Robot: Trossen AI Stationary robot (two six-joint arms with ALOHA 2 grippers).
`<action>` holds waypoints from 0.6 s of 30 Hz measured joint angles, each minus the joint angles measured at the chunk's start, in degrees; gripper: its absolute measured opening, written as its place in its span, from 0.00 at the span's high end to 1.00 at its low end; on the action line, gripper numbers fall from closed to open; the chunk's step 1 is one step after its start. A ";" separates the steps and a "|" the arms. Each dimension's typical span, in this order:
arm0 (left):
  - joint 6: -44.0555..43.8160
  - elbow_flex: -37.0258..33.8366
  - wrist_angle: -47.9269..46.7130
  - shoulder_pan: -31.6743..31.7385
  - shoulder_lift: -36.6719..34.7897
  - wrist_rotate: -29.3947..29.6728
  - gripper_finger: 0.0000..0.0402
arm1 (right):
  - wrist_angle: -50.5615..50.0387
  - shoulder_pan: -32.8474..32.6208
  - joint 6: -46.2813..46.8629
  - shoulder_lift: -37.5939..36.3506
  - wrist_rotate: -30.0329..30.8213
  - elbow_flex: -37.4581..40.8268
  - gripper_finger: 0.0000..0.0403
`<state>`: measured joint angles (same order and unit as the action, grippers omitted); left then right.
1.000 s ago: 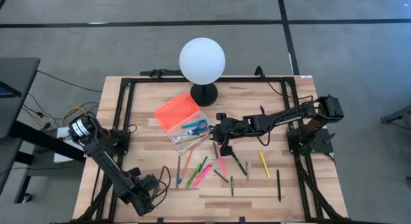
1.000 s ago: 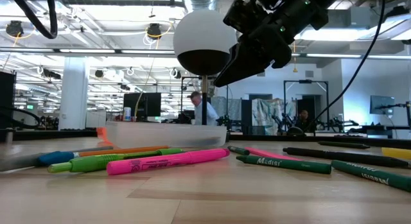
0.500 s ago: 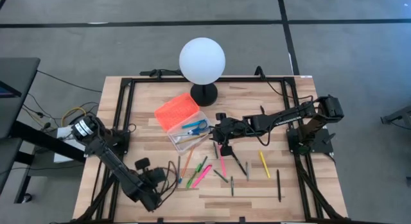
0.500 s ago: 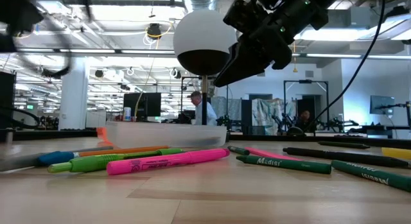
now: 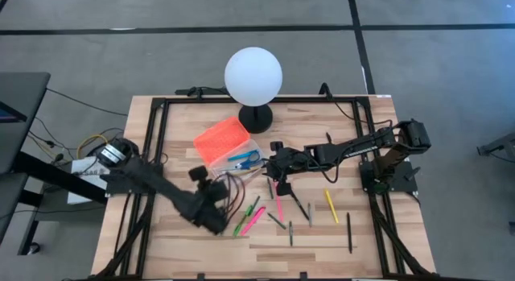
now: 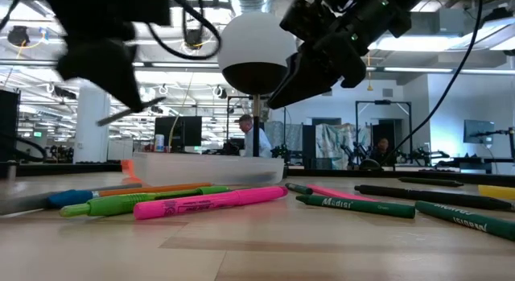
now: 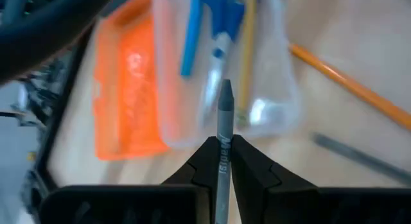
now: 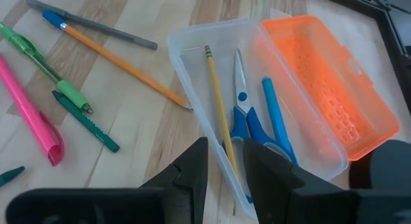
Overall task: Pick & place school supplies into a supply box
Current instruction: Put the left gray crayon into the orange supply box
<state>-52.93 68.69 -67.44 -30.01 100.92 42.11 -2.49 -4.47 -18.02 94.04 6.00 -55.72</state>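
My left gripper (image 7: 219, 161) is squeezed tight on a thin gray pencil (image 7: 222, 144), up in the air just beside the clear supply box (image 7: 221, 76). The pencil looks light, stiff and a bit slippery, so I think holding near its middle is safest. My right gripper (image 8: 225, 161) waits over the box, fingers a little apart, holding nothing.

In the high view the left hand (image 5: 211, 210) is a dark smear, its fingers not separable, and it covers part of the worktop (image 5: 322, 241). In the low view its arm is blurred too. The left wrist view shows the supply box (image 7: 192, 76) out of focus, its far end cut by the picture's edge; the grey pen (image 7: 223, 153) runs off the edge.
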 joint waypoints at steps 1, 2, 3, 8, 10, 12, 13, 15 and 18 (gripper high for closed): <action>1.95 0.00 0.45 1.40 -0.01 0.63 0.94 | -0.21 0.00 0.00 0.00 0.00 0.00 0.77; 4.01 0.00 0.97 2.89 -0.02 1.21 0.94 | -0.47 0.00 0.00 0.00 0.00 0.00 0.77; 6.15 0.00 1.61 4.28 -0.02 1.82 0.94 | -0.69 0.00 -0.02 0.00 0.00 0.00 0.77; 17.08 0.00 7.25 10.91 -0.02 1.94 0.94 | -2.73 0.00 -0.44 0.00 0.09 0.00 0.77; 21.41 0.00 10.53 13.37 -0.02 1.20 0.94 | -3.49 0.00 -0.44 0.00 0.09 0.00 0.77; 25.86 0.00 14.45 15.68 -0.02 -0.89 0.94 | -4.35 0.00 -0.44 0.00 0.07 0.00 0.77; 27.70 0.00 16.20 16.77 -0.02 -2.29 0.94 | -4.73 -0.01 -0.44 0.00 0.08 0.00 0.77; 30.41 0.00 18.32 18.61 -0.02 -5.74 0.94 | -5.67 -0.02 -0.37 0.00 0.08 0.00 0.77; 31.47 0.00 18.37 20.96 -0.02 -9.20 0.94 | -7.47 -0.02 0.56 0.00 0.30 0.00 0.77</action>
<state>-21.47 68.69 -49.07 -9.05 100.90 32.91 -9.96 -4.49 -17.46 94.04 6.30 -55.72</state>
